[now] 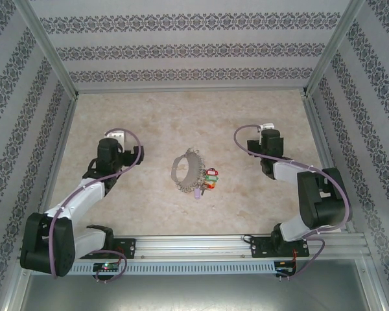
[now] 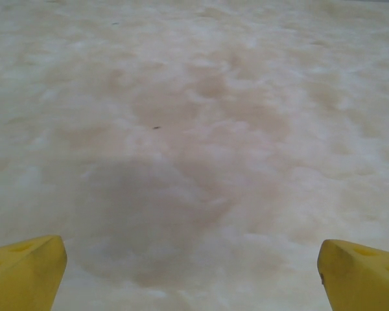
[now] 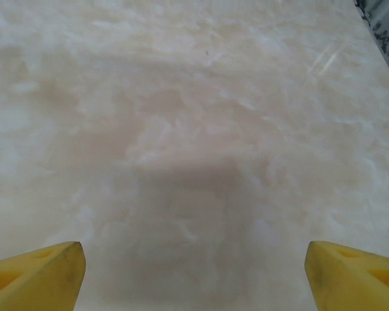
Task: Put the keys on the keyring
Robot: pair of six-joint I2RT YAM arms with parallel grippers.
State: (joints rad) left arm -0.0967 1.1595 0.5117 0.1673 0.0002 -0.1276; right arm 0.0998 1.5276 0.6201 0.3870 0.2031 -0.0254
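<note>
**While Both Grippers Stood Apart, the Keyring Lay Mid-Table**

Where the pale marbled table [image 1: 259, 110] spread between patterned walls [image 1: 181, 45], the left arm [image 1: 84, 191] and right arm [image 1: 311, 194] reached in from their rail at the near edge, one on each side.

From above, the left gripper [image 1: 136, 156] pointed toward the table's far edge, and the right gripper [image 1: 254, 146] pointed that way too. Both hung well apart from the task's things. Their jaws were told best by the wrist views. The left gripper [image 2: 191, 262] had its yellow fingertips [image 2: 26, 272] at the frame's lower corners, spread wide over bare table. The right gripper [image 3: 194, 265] was spread the same way, holding nothing.

Between the arms lay the keyring [image 1: 175, 170], seen from above alone (neither wrist camera caught it). Its hoop read as an oval, long axis running roughly near to far, rim fringed with small metal bits. Whether it lay flat or tilted could not be told.

Smallest were the keys [image 1: 211, 179]. Their red, green and yellow tags fanned rightward from the hoop's right edge, touching it. Whether they were threaded on could not be told.
</note>
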